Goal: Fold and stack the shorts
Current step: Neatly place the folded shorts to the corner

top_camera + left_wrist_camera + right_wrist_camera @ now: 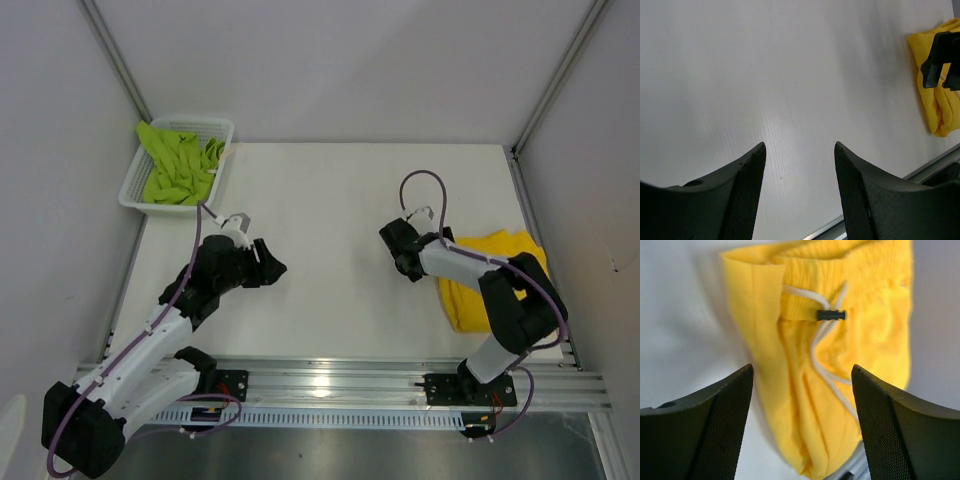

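Note:
The yellow shorts (pixel 497 262) lie folded at the table's right side, partly under my right arm. The right wrist view shows them (pixel 790 390) with a white drawstring (pixel 817 352) and a black toggle. My right gripper (pixel 403 262) hovers just left of them, jaws open (pixel 801 371) with nothing between them. The lime green shorts (pixel 178 166) lie crumpled in the white basket (pixel 205 123) at the back left. My left gripper (pixel 272 268) is open (pixel 800 145) over bare table. It sees the yellow shorts (pixel 940 107) far to the right.
White table (pixel 330 200) inside a white-walled enclosure with metal corner posts. An aluminium rail (pixel 330 385) runs along the near edge under both arm bases. The right arm's black gripper body (pixel 941 60) shows in the left wrist view.

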Available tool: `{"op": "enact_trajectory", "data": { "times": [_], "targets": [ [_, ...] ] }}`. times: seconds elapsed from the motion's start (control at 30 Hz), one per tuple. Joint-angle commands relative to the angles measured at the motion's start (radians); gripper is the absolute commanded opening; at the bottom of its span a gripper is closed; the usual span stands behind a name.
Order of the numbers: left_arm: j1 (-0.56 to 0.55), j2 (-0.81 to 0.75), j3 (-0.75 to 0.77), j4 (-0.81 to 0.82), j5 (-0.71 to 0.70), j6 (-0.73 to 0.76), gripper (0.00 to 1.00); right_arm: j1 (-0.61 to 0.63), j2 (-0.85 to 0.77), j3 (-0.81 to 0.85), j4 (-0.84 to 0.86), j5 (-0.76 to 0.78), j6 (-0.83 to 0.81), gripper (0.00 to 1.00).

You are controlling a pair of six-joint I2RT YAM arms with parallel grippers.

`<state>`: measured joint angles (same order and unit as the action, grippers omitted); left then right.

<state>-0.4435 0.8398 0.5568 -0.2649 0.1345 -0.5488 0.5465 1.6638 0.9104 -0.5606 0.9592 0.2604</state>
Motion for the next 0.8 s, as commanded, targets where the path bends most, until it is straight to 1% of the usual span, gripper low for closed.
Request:
{"op": "enact_trajectory", "data": {
  "times": [0.0, 0.03, 0.07, 0.1, 0.13, 0.17, 0.23, 0.27, 0.33, 0.4, 0.43, 0.5, 0.53, 0.57, 0.6, 0.63, 0.67, 0.73, 0.77],
  "targets": [
    [-0.008, -0.01, 0.058, -0.019, -0.013, 0.006, 0.6, 0.033, -0.117, 0.01, 0.045, -0.25, -0.041, 0.81],
    [-0.006, -0.007, 0.061, -0.02, -0.018, 0.006, 0.6, 0.039, -0.166, 0.013, 0.051, -0.326, -0.049, 0.81],
    [-0.006, -0.005, 0.066, -0.023, -0.019, 0.004, 0.6, 0.047, -0.191, 0.027, 0.057, -0.371, -0.053, 0.89],
    [-0.006, -0.001, 0.083, -0.026, -0.03, 0.004, 0.61, 0.046, -0.214, 0.036, 0.064, -0.411, -0.055, 0.93],
    [-0.004, 0.01, 0.094, -0.037, -0.036, 0.003, 0.61, 0.046, -0.261, 0.042, 0.073, -0.497, -0.056, 0.96],
    [-0.003, 0.016, 0.104, -0.037, -0.041, -0.002, 0.63, 0.046, -0.281, 0.05, 0.102, -0.54, -0.056, 1.0],
    [0.012, 0.034, 0.126, -0.027, -0.035, -0.011, 0.65, 0.038, -0.33, 0.05, 0.177, -0.633, -0.044, 0.99],
    [0.037, 0.054, 0.141, -0.022, -0.027, -0.019, 0.65, 0.035, -0.338, 0.051, 0.2, -0.661, -0.032, 0.99],
    [0.063, 0.073, 0.182, -0.022, -0.033, -0.02, 0.66, 0.029, -0.346, 0.062, 0.253, -0.698, 0.023, 0.99],
    [0.106, 0.088, 0.204, -0.025, -0.05, -0.019, 0.67, 0.03, -0.342, 0.053, 0.29, -0.732, 0.033, 1.0],
    [0.126, 0.091, 0.244, -0.022, -0.058, -0.016, 0.71, 0.033, -0.34, 0.047, 0.329, -0.737, 0.043, 1.0],
    [0.193, 0.117, 0.278, -0.04, -0.068, -0.007, 0.76, 0.036, -0.331, 0.004, 0.376, -0.729, 0.051, 0.99],
    [0.221, 0.13, 0.319, -0.048, -0.073, -0.005, 0.85, 0.038, -0.328, -0.014, 0.431, -0.731, 0.057, 1.0],
    [0.28, 0.145, 0.36, -0.056, -0.066, 0.0, 0.9, 0.04, -0.326, -0.037, 0.465, -0.74, 0.063, 0.99],
    [0.311, 0.175, 0.406, -0.086, -0.058, -0.003, 0.96, 0.041, -0.325, -0.062, 0.5, -0.757, 0.06, 0.99],
    [0.343, 0.188, 0.428, -0.1, -0.053, -0.008, 0.99, 0.043, -0.326, -0.106, 0.554, -0.784, 0.062, 0.99],
    [0.401, 0.2, 0.471, -0.105, -0.052, -0.026, 0.99, 0.049, -0.329, -0.129, 0.608, -0.798, 0.071, 1.0],
    [0.46, 0.231, 0.489, -0.088, -0.047, -0.074, 0.99, 0.064, -0.338, -0.197, 0.706, -0.836, 0.074, 0.99],
    [0.529, 0.245, 0.497, -0.077, -0.041, -0.092, 0.99, 0.072, -0.343, -0.218, 0.74, -0.843, 0.071, 0.99]
  ]
}}
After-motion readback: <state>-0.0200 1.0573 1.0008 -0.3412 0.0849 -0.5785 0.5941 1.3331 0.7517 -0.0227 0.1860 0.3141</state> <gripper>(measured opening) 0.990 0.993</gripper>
